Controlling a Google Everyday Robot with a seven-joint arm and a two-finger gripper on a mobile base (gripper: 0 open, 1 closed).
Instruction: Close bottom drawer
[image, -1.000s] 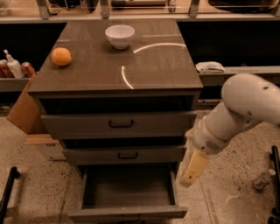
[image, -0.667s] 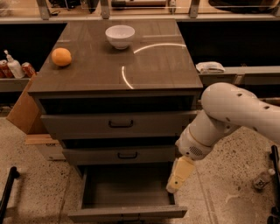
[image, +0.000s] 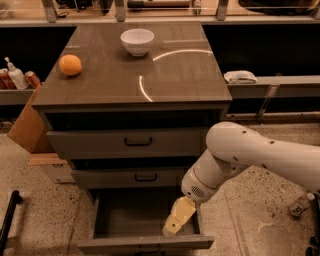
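The bottom drawer (image: 145, 244) of the grey-brown cabinet stands pulled far out, its inside empty and its front panel at the lower edge of the view. My white arm reaches in from the right. My gripper (image: 172, 230), with yellowish fingers, points down over the drawer's right inner part, just behind the front panel. The middle drawer (image: 145, 177) and the top drawer (image: 137, 142) above it are pushed in, each with a black bar handle.
On the cabinet top (image: 170, 80) sit a white bowl (image: 137, 41) and an orange (image: 70, 65). A cardboard box (image: 27, 127) leans at the cabinet's left. Bottles and cans (image: 15, 76) stand on a left shelf. A white cloth (image: 240, 76) lies on the right ledge.
My arm has swung left and down, carrying the gripper from beside the cabinet's right edge to over the open bottom drawer. The drawer has not moved.
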